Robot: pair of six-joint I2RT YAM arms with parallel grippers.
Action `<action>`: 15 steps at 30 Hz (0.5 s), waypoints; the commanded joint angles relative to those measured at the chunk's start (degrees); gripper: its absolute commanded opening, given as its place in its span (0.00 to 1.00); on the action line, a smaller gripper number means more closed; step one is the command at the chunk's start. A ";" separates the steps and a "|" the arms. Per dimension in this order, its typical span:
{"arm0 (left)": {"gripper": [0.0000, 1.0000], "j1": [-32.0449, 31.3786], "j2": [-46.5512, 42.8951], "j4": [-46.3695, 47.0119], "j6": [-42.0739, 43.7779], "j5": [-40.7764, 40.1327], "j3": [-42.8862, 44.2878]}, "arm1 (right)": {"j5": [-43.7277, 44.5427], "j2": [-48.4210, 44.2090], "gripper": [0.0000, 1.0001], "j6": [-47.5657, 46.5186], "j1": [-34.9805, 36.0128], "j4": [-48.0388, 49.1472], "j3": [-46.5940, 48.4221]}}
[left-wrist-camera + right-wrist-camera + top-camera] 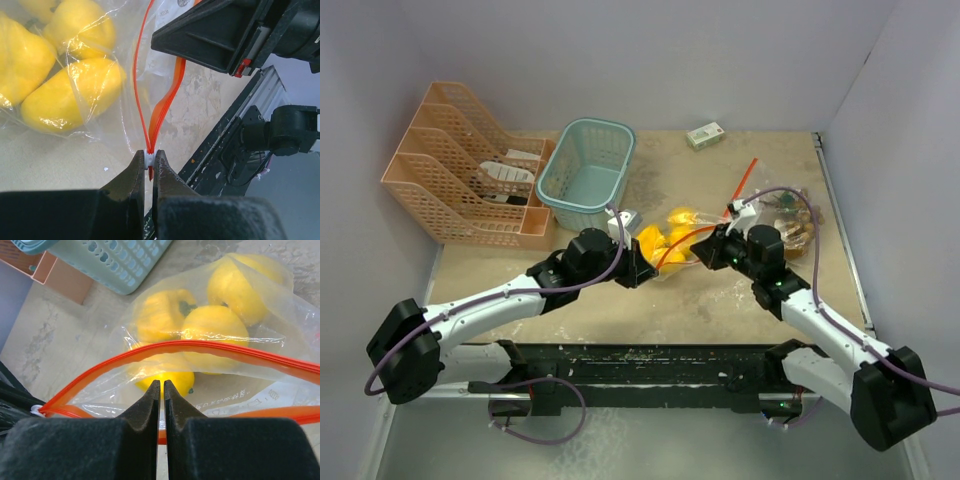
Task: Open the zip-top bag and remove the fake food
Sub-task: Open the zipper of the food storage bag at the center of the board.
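A clear zip-top bag [670, 250] with an orange zip strip [200, 346] lies between my grippers. It holds several glossy yellow fruits [672, 238], which also show in the left wrist view [70, 100] and the right wrist view [210, 325]. My left gripper [644, 268] [148, 158] is shut on the white slider at the end of the zip strip [165, 102]. My right gripper [704, 250] [161, 384] is shut and empty over the bag's near lip, its tips reaching into the mouth. The mouth gapes open in a loop. A second clear bag [796, 220] at the right holds brownish pieces.
A teal basket [586, 172] and a peach file rack [460, 178] stand at the back left. A small white-green box [705, 135] lies at the back. The black rail [650, 362] at the table's near edge runs in front of both grippers.
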 commanded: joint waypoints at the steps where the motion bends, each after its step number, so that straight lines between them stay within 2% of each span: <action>1: 0.07 -0.27 -0.97 1.84 0.23 -1.88 2.17 | -1.59 1.59 0.09 -0.75 0.20 5.96 -1.51; 4: 0.15 -0.36 -0.21 2.45 0.35 -1.47 1.99 | -2.22 3.59 0.14 -0.20 0.27 8.19 -2.34; 7: 0.18 -0.43 1.14 3.85 -0.12 -0.72 1.29 | -3.03 5.71 0.21 0.52 0.33 10.91 -2.63; 15: 0.14 -1.13 2.78 5.53 -0.42 -0.40 0.09 | -2.32 9.65 0.39 0.75 3.59 13.80 -0.88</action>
